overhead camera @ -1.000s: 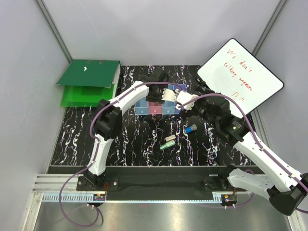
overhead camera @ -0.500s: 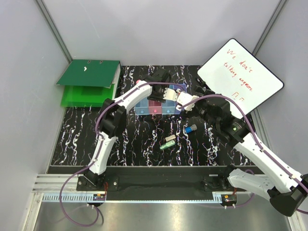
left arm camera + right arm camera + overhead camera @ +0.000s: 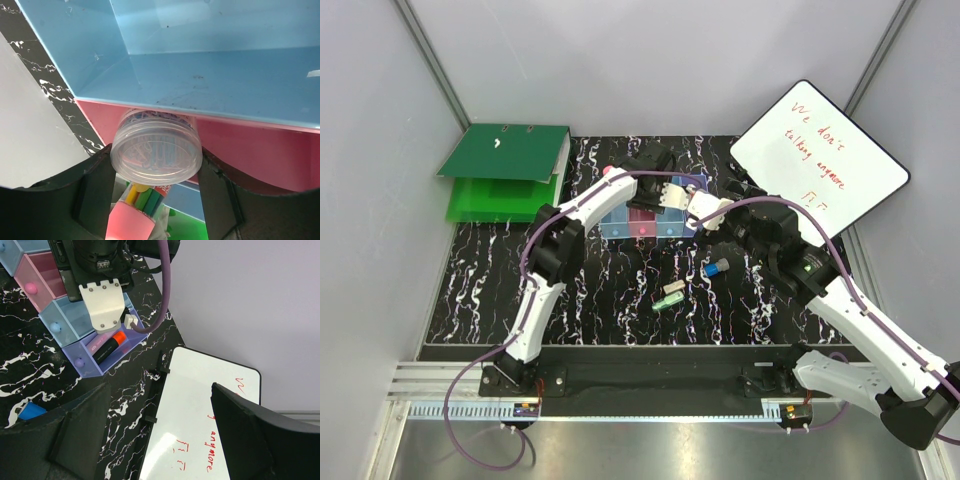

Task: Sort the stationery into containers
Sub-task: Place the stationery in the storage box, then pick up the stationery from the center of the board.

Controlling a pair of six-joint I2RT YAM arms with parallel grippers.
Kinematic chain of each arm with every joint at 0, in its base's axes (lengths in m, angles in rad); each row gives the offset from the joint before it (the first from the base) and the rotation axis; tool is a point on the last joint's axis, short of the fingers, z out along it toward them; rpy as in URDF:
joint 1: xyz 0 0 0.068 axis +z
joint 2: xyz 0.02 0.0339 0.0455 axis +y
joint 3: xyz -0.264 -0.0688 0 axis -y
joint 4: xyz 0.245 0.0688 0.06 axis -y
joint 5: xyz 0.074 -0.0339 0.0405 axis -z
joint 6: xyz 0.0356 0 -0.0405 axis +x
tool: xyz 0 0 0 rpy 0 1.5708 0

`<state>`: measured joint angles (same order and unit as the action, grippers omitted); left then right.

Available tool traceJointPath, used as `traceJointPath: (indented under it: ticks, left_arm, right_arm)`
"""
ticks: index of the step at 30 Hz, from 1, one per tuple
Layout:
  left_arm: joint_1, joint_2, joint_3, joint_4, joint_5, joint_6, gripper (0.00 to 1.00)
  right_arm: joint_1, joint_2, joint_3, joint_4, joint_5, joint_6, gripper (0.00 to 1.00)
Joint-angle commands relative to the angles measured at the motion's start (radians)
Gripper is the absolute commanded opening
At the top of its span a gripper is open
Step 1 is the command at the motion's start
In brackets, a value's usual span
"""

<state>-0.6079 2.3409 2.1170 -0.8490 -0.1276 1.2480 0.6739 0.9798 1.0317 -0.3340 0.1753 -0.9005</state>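
The containers (image 3: 642, 222) are a joined row of blue, pink, blue and purple bins at the back middle of the table. My left gripper (image 3: 653, 192) hangs over them. In the left wrist view it (image 3: 156, 167) is shut on a clear round tub of paper clips (image 3: 156, 150), held against the pink bin (image 3: 260, 155). A pink-capped tube (image 3: 129, 222) shows just below the tub. My right gripper (image 3: 160, 415) is open and empty, right of the row. An orange marker (image 3: 107, 347) lies in the purple bin (image 3: 85, 367). Blue (image 3: 716, 267), beige (image 3: 673, 287) and green (image 3: 667, 300) pieces lie on the table.
A whiteboard (image 3: 818, 160) with red writing leans at the back right, close to my right gripper. Green binders (image 3: 505, 170) are stacked at the back left. Grey walls close in the black marbled table (image 3: 490, 290).
My left arm's elbow has shifted a little to the right while its gripper stays over the containers. The right arm has barely moved.
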Motion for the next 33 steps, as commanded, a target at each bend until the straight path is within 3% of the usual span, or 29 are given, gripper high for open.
traceJointPath:
  ticks: [1,2,5,9,17,23,27,33]
  left_arm:
    - [-0.006,-0.003,0.066,0.036,-0.003,-0.012,0.61]
    - [-0.006,-0.003,0.064,0.037,-0.003,-0.015,0.71]
    - [-0.006,-0.002,0.064,0.042,-0.01,-0.015,0.86]
    - [-0.006,0.0,0.066,0.059,-0.018,-0.018,0.96]
    - [-0.006,-0.015,0.078,0.119,-0.072,-0.056,0.96]
    - [-0.012,-0.146,0.09,0.13,-0.029,-0.185,0.99]
    - [-0.029,-0.312,-0.053,0.13,-0.017,-0.242,0.99]
    - [-0.032,-0.582,-0.27,0.122,0.049,-0.458,0.98]
  right_arm:
    - [-0.002,-0.021,0.001,0.05,0.013,0.0,0.88]
    - [-0.002,-0.021,0.001,0.049,0.013,0.002,0.88]
    - [-0.002,-0.023,-0.001,0.049,0.015,-0.002,0.88]
    - [-0.004,-0.023,0.002,0.049,0.013,0.0,0.88]
    - [-0.004,-0.02,0.004,0.049,0.015,-0.001,0.88]
    - [-0.005,-0.02,0.01,0.023,0.016,0.002,0.88]
    - [-0.004,-0.026,-0.005,-0.04,0.006,0.009,0.88]
    - [-0.004,-0.072,-0.097,-0.219,-0.095,-0.036,0.86]
